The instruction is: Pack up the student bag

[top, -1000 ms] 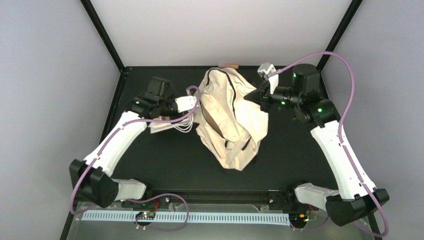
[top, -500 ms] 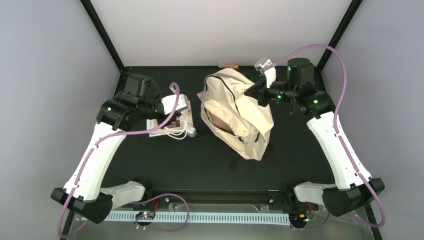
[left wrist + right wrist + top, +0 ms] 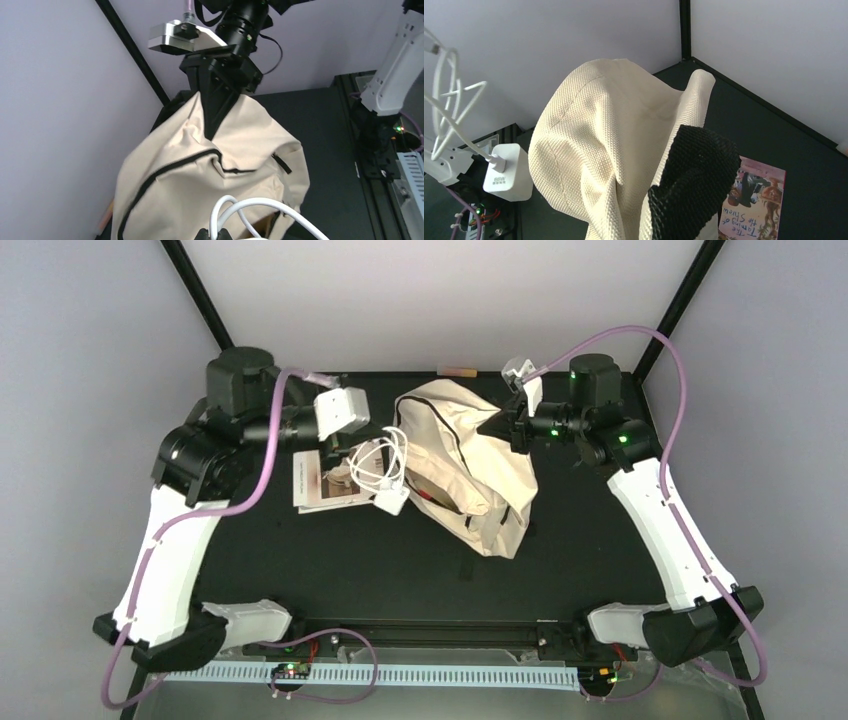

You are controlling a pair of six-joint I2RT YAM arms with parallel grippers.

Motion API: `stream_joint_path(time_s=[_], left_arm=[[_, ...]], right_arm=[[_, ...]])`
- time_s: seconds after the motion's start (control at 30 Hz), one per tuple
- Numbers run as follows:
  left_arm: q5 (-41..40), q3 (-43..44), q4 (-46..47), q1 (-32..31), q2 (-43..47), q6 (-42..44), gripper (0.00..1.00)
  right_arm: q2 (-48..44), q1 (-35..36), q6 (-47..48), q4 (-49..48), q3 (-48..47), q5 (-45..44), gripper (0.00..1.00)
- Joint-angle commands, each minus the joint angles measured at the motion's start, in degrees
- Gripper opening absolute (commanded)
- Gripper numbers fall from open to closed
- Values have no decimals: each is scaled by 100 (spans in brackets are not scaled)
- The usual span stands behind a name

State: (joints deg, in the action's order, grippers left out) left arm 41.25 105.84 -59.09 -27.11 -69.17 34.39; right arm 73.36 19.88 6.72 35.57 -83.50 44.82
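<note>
The student bag (image 3: 470, 465) is a cream fabric backpack with dark zippers, standing slumped at mid table. My right gripper (image 3: 502, 427) is shut on its top edge and holds it up; in the left wrist view those black fingers (image 3: 216, 107) pinch the bag (image 3: 200, 185) at its peak. In the right wrist view, cream cloth (image 3: 599, 145) and black mesh (image 3: 696, 185) hide my own fingers. My left gripper (image 3: 368, 443) is shut on a looped white cable (image 3: 382, 462), and its white charger block (image 3: 391, 502) dangles just left of the bag. The cable (image 3: 260, 207) hangs from my left gripper (image 3: 214, 235).
A paperback book (image 3: 322, 482) lies flat on the black table left of the bag, under the dangling cable; it also shows as the book (image 3: 751, 205) in the right wrist view. A small pink and orange object (image 3: 460, 371) sits at the back edge. Black frame posts stand at both back corners.
My left arm has pulled back from the bag and risen, lifting the cable and charger off the book. The right gripper has kept its hold and the bag has shifted slightly.
</note>
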Motion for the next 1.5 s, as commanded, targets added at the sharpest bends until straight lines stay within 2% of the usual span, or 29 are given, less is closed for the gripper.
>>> stream_joint_path(time_s=[0.0,0.17,0.37,0.6,0.73,1.03,1.3,1.47], left_arm=[[152,311,790,-78,-536,-302,2],[110,288,1224,-166,-833,-433,1],[66,-209,1603,-381,-967,-185,2],[355,-560,1367,-412,-1077,292,2],[368,-1008,1657,-426,-986,395,2],[-45,-1491,2473,-658,-1347,295,1],[-433,-2651,3325,-899,-1520,688,2],[-513,-3052,3399,-998,-1683,1051,2]], right_arm=[[-41,7,-168,-616,-183,370,1],[-116,32,-211,-617,-93,370,1],[-85,46,-198,-568,-94,383,1],[-145,51,-148,-545,-30,292,1],[-140,51,-132,-529,-27,300,1],[-133,51,-250,-646,61,365,1],[-190,51,-295,-695,141,397,1],[-182,56,-318,-729,180,379,1]])
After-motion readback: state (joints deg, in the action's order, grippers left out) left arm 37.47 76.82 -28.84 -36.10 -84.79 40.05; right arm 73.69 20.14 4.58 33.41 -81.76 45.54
